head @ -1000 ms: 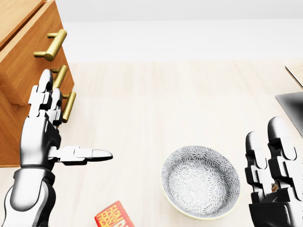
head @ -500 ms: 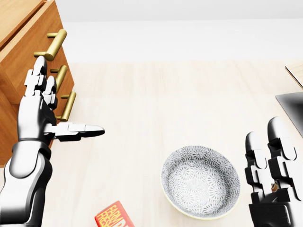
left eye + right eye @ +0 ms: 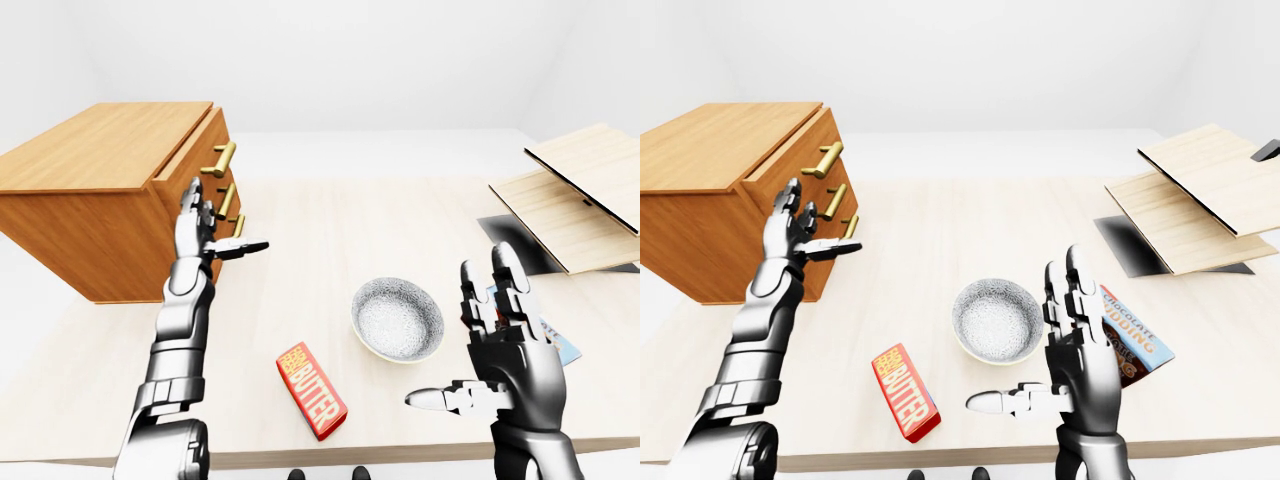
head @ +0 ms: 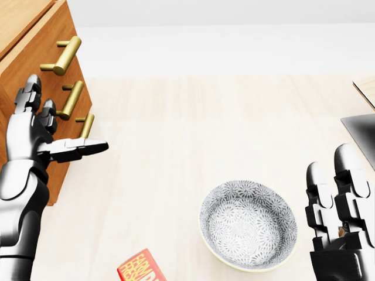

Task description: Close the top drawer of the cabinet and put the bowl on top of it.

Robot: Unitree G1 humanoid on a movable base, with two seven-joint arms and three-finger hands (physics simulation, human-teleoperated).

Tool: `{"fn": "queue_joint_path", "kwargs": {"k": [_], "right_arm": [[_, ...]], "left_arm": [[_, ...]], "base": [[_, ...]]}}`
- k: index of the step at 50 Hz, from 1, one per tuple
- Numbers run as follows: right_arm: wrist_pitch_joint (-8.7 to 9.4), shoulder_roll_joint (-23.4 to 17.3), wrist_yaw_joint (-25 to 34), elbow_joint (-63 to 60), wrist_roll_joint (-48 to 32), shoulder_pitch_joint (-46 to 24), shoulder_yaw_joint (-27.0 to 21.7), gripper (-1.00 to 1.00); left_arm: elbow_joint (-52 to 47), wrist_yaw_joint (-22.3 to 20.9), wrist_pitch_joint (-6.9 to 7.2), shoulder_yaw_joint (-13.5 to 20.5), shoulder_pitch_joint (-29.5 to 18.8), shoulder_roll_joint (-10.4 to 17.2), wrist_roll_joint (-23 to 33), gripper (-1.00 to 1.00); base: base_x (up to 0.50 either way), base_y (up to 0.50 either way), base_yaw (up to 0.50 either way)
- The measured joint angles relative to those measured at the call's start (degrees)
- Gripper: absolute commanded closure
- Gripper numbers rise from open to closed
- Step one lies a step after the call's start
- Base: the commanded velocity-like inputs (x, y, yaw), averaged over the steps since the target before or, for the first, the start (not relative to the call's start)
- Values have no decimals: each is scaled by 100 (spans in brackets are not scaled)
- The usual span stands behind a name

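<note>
The wooden cabinet (image 3: 100,190) stands at the left of the table, with three brass handles down its face. Its top drawer (image 3: 800,160), with handle (image 4: 65,55), juts out a little past the two below it. My left hand (image 4: 55,126) is open and raised flat just beside the lower drawer fronts, thumb pointing right, holding nothing. The grey patterned bowl (image 4: 248,224) rests upright on the table at bottom centre of the head view. Just right of it my right hand (image 4: 337,205) stands open and empty, fingers up, apart from the bowl.
A red butter box (image 3: 312,390) lies left of the bowl near the table's bottom edge. A chocolate box (image 3: 1135,345) lies behind my right hand. Stacked wooden boards (image 3: 570,195) and a dark mat (image 3: 505,235) occupy the right side.
My left hand has moved up and to the left, closer to the drawer fronts. The right hand, bowl and camera have barely moved.
</note>
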Motion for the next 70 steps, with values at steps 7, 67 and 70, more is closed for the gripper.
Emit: {"fn": "queue_joint_path", "kwargs": {"k": [7,67,70], "right_arm": [[0,3,3,10,-11,7,9,-100],[0,-78,-84,29,-44,53,124,-100],[0,-76,-79,21,-37,62,121,-100]], "left_arm": [[76,-17,0,22,-45,67,-127,-100],[-376,-232,0,201,199,381,-886,-100],[-814,-174,0,203,422,303,-798,-100]], "base": [[0,0,0],[0,0,0],[0,0,0]]}}
